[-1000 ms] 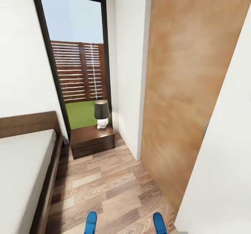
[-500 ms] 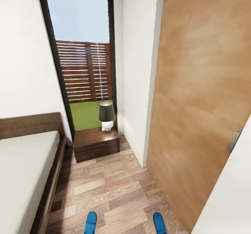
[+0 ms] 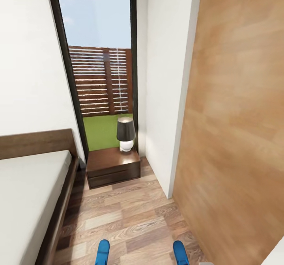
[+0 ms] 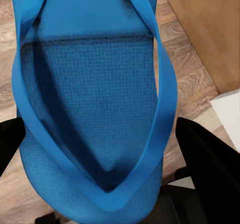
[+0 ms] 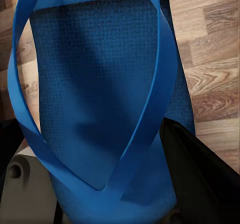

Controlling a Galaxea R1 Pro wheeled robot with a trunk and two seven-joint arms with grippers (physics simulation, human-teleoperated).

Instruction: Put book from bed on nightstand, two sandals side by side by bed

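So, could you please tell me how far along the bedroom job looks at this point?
Nothing looks finished yet. In hand: each pincer carries one blue sandal, the left sandal and the right sandal, their tips showing low in the head view above the wood floor. Left: set both side by side next to the bed, and put the book on a nightstand, whose top holds a lamp.

The head camera looks forward and down along the aisle between the bed [image 3: 27,194] and a wooden door [image 3: 236,131], toward the nightstand [image 3: 113,169] and window [image 3: 100,68]. Each wrist camera sits very close over a blue sandal [image 4: 95,109] [image 5: 100,99], facing plank floor [image 3: 126,221], which all three views share.
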